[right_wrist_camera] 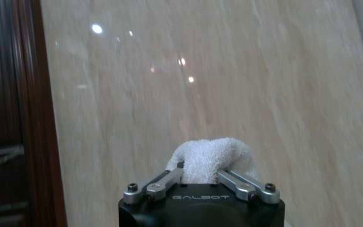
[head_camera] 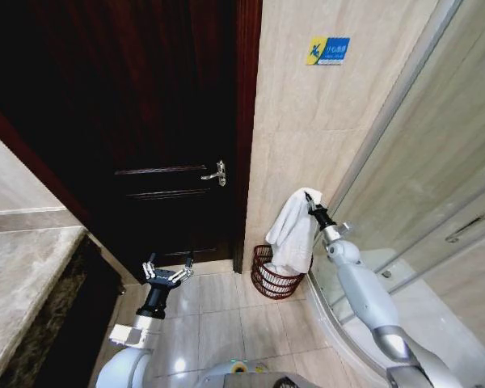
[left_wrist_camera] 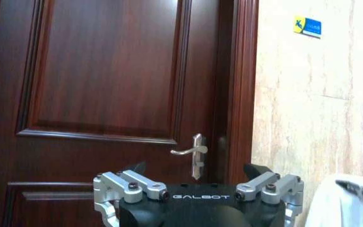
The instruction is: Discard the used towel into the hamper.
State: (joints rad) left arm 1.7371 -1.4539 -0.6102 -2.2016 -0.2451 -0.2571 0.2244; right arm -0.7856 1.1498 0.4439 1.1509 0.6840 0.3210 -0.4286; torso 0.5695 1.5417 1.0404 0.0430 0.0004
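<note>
Hanging from the right gripper, clamped on it, the white towel is held above the hamper, its tail at the rim. Release is judged next, once the towel is lowered toward six o'clock. The left gripper is parked apart at nine o'clock of the hamper.

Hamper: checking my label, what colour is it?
Dark reddish-brown open wire weave, clearest in the head view: hamper.

White fluffy terry towel showing plain, no pattern. Dark reddish-brown open-weave wire hamper w/ crisscross mesh. Dark mahogany wood door, silver lever handle. Beige veined marble-look wall tiles; small blue & yellow sign.
</note>
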